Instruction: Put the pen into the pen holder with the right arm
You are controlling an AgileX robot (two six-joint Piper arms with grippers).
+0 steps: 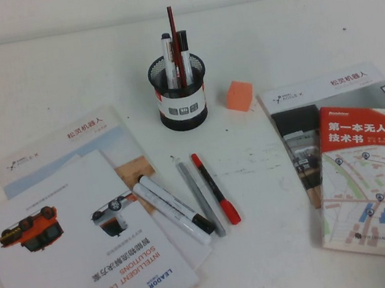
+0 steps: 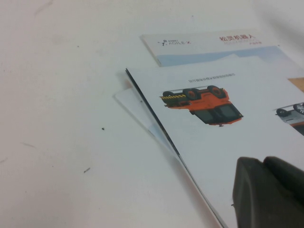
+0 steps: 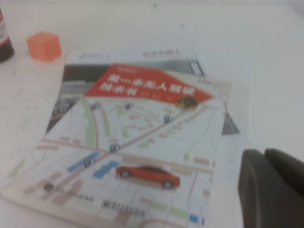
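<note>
The pen holder [image 1: 180,94], a black mesh cup with a white label band, stands at the table's centre back. The pen [image 1: 173,32], a thin dark red stick, stands upright inside it with two white markers and rises above them. Neither arm shows in the high view. My right gripper [image 3: 264,154] is shut and empty, hovering short of the map-cover book [image 3: 133,156] at the right, far from the holder. A sliver of the holder [image 3: 4,45] shows in the right wrist view. My left gripper [image 2: 264,162] is shut and empty short of the brochure [image 2: 213,142] at the left.
An orange cube [image 1: 239,95] sits right of the holder. Two white markers [image 1: 174,210], a grey pen [image 1: 200,198] and a red marker [image 1: 216,188] lie in front of it. Brochures [image 1: 70,253] cover the left, books [image 1: 373,165] the right.
</note>
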